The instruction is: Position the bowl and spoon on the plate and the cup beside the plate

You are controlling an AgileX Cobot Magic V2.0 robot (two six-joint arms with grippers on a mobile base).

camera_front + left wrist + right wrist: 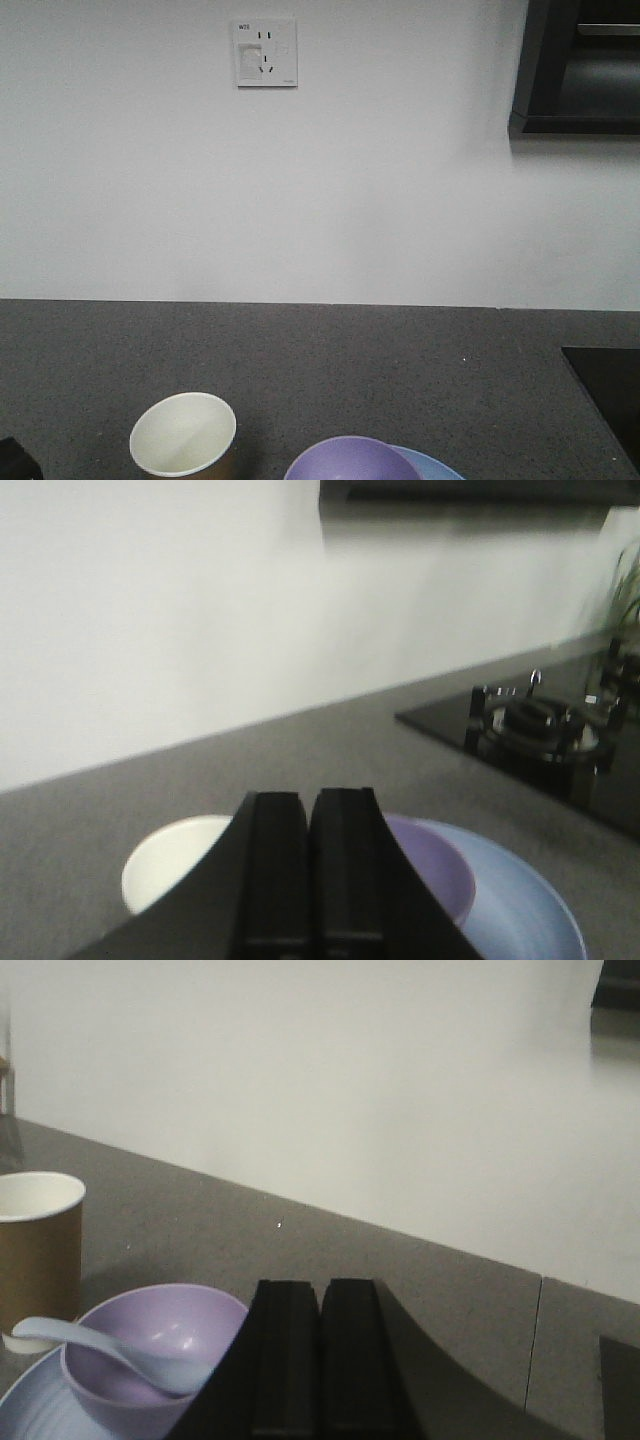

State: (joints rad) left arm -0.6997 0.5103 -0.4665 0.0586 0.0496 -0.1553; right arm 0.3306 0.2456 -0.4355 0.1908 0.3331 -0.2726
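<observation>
The lavender bowl [150, 1345] sits on the light blue plate [30, 1400], and the pale spoon [110, 1350] lies in the bowl with its handle over the left rim. The brown paper cup [38, 1250] stands upright just left of the plate. The front view shows the cup [184, 435], bowl [350, 460] and plate [435, 465] at the bottom edge. My left gripper [308, 805] is shut and empty to the left of the cup [170, 865]. My right gripper [320, 1290] is shut and empty, to the right of the bowl.
A black gas hob [540, 730] is set into the dark grey counter [400, 370] at the right. A white wall with a socket plate [266, 53] rises behind the counter. A dark cabinet [580, 65] hangs at upper right.
</observation>
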